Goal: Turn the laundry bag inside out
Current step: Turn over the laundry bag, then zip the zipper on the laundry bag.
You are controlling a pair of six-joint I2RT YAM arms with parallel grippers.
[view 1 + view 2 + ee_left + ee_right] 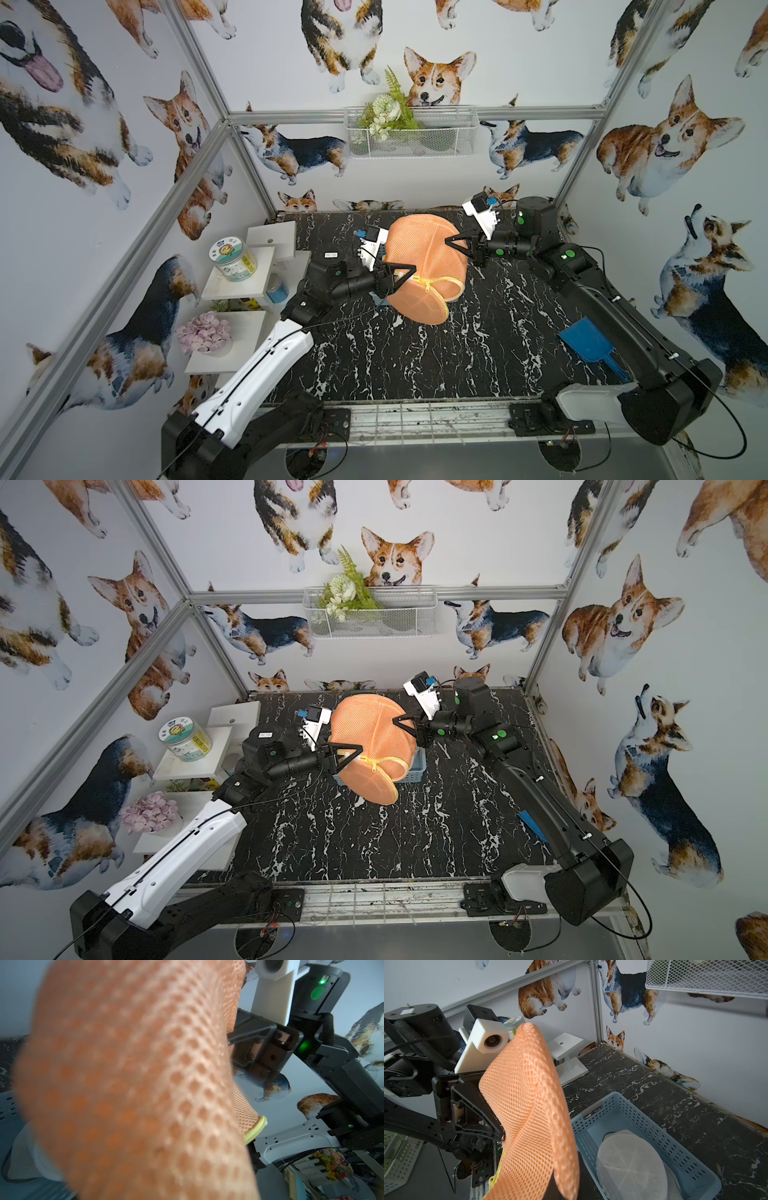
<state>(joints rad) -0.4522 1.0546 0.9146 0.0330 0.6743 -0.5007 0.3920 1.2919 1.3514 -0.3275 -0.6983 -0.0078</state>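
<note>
Nearest the work, your blue basket (675, 1142) sits on the counter (415, 365). A round white mesh bag (629, 1163) lies flat inside it. Farther back and left of centre in a top view, a green-lidded jar (232, 259) stands on the white stepped shelf (224, 291). Farthest off, at upper centre, the wire basket (436, 145) hangs on the rear wall with artificial flowers (384, 110) at its left end.

The laundry bag (419, 257), orange mesh, is at the centre of both top views, held up over the blue basket between your two claws. Its long axis runs from lower centre toward upper centre of the frame. The round end panel faces the lower edge, and the yellow zipper (428, 282) mouth gapes toward the lower right.

Your left claw (413, 270) reaches in from the left and is narrowed onto a fold of mesh beside the zipper. The right wrist view shows the fabric puckered at its tip. Your right claw (448, 241), coming from the right, is pinched closed on the bag's upper right flank.

A blue scoop (584, 338) lies at lower right beside the right arm, and purple flowers (204, 332) sit at lower left. From above, the laundry bag covers most of the blue basket. It also fills the left wrist view, hiding that claw's own tips.
</note>
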